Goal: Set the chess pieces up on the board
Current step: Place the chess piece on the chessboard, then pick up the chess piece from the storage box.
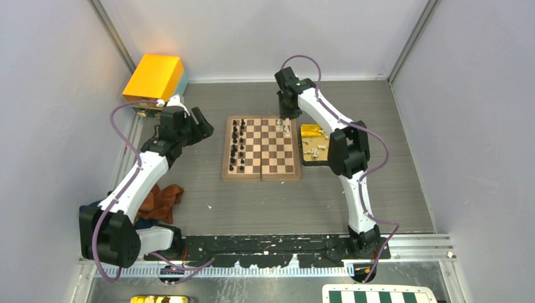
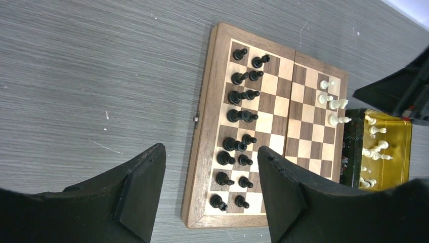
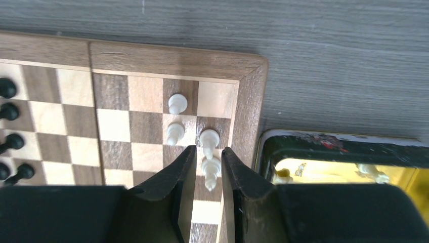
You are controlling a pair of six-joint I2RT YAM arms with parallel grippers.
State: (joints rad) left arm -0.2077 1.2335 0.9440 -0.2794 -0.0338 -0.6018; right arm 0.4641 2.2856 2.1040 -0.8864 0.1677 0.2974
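The right hand [image 3: 208, 152] narrowly straddles a white piece [image 3: 211, 169] at the board's [image 3: 177, 58] 2 o'clock corner, likely to spare its neighbours [image 3: 177, 104]. Whether it grips cannot be told. The left hand [image 2: 211, 149] hangs wide at 9 o'clock.
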